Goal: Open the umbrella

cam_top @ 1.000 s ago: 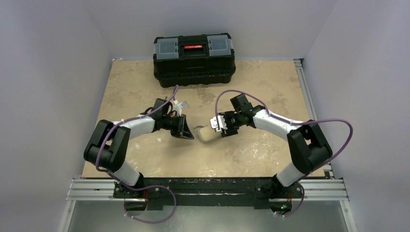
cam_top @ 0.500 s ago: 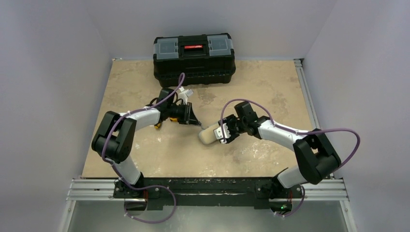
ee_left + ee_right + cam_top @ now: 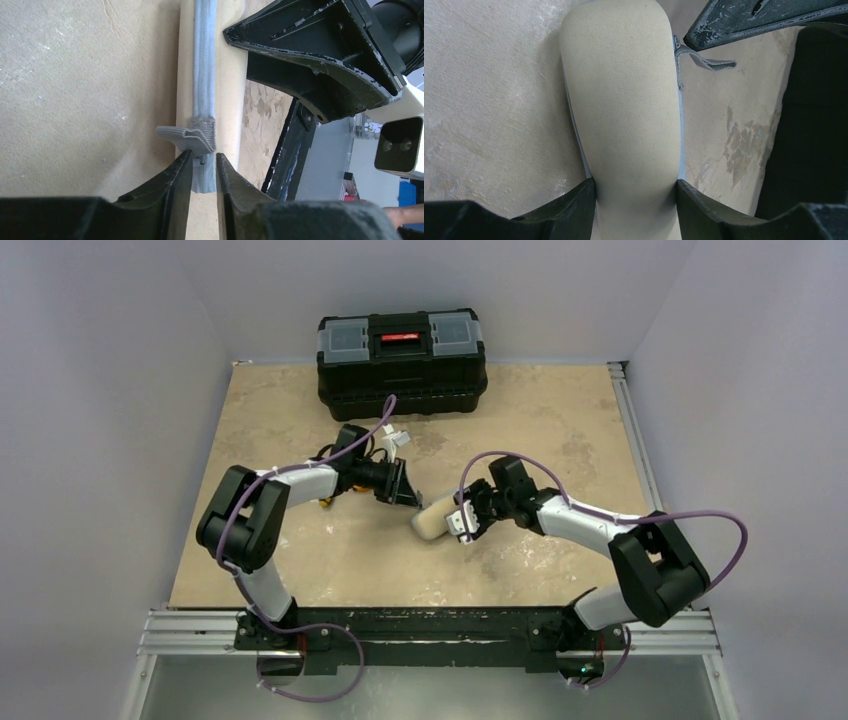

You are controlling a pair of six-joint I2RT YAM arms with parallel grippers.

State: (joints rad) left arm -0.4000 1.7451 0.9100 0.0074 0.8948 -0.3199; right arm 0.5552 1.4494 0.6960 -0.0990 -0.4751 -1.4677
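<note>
Closing in from the left, left gripper (image 3: pixel 204 160) now opens at strap (image 3: pixel 204 75) — right gripper (image 3: pixel 634 186) clamps sleeve (image 3: pixel 621 90); unsheathing likely next.

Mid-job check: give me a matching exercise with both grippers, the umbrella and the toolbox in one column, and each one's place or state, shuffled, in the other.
Things:
1 left gripper
2 right gripper
3 umbrella
4 toolbox

States:
A at the far edge of the table, lid down
B fingers open just short of the grey strip
C between the two arms, cream-covered, not yet open
D fingers clamp the cream cover's sides

Pairs: 1-B, 2-D, 3-C, 4-A
</note>
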